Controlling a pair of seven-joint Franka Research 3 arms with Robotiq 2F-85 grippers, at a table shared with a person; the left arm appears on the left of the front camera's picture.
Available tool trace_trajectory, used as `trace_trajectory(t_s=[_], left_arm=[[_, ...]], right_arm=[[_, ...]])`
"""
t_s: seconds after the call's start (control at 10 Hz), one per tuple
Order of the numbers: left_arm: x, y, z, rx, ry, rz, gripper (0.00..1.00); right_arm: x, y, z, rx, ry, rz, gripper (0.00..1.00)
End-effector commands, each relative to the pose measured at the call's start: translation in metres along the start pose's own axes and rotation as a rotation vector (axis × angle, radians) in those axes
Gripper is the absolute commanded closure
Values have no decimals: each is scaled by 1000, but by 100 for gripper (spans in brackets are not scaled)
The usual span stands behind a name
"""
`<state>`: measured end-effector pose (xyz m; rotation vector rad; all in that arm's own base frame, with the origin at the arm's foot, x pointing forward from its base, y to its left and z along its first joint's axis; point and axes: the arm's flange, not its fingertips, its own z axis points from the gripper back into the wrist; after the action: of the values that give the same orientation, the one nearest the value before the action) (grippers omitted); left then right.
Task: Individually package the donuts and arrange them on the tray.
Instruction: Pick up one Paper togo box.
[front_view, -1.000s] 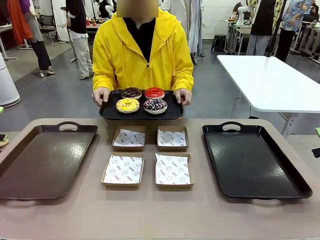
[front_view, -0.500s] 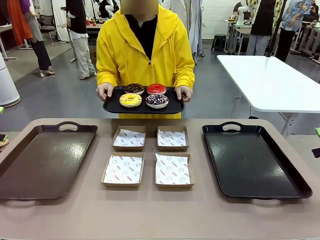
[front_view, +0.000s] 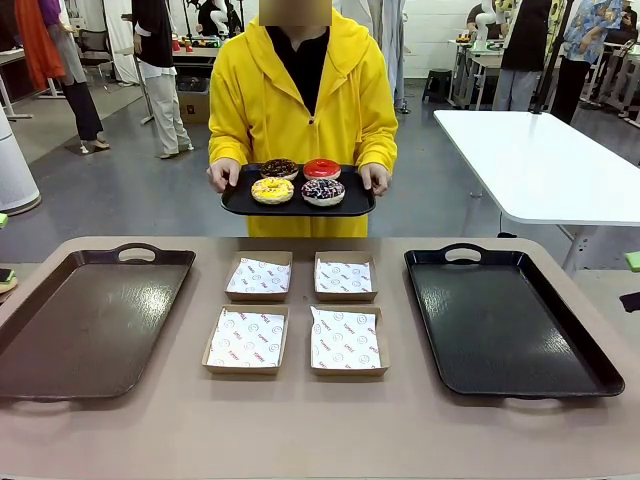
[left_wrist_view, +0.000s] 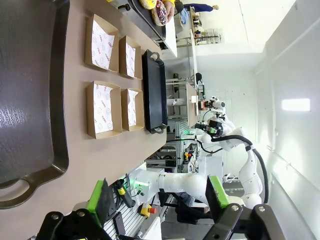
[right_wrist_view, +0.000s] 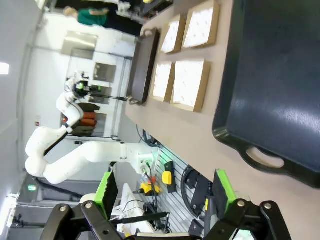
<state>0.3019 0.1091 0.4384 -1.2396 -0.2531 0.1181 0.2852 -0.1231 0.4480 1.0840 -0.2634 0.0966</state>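
Cardboard boxes (front_view: 247, 340) are sitting empty; I'm judging nothing packaged yet. Beyond the boxes, a person is holding all four donuts (front_view: 298, 180) on a small black tray (front_view: 298, 209). Left gripper (left_wrist_view: 156, 196) and right gripper (right_wrist_view: 165, 188) are both gaping, carrying nothing.

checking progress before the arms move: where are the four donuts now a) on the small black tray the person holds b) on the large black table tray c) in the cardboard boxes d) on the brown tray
a: the donuts sit on the small black tray held up in the person's hands.
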Motion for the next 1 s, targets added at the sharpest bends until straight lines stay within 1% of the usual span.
trace_trajectory(t_s=[0.0,0.2,0.3,0.4,0.5,0.6,0.7,0.8,0.9], left_arm=[[0,0,1,-12,-4,-1,0],[0,0,1,-12,-4,-1,0],[0,0,1,-12,-4,-1,0],[0,0,1,-12,-4,-1,0],[0,0,1,-12,-4,-1,0],[0,0,1,-12,-4,-1,0],[0,0,1,-12,-4,-1,0],[0,0,1,-12,-4,-1,0],[0,0,1,-12,-4,-1,0]], right_arm=[[62,46,-41,-128,63,-51,0],[120,83,-92,-211,98,-87,0],[143,97,-122,-304,93,-93,0],[160,111,-154,-368,110,-92,0],[177,123,-192,-460,126,-76,0],[189,126,-225,-556,126,-69,0],[195,129,-258,-621,134,-50,0],[194,127,-288,-699,157,-33,0],[193,124,-308,-765,172,-20,0]])
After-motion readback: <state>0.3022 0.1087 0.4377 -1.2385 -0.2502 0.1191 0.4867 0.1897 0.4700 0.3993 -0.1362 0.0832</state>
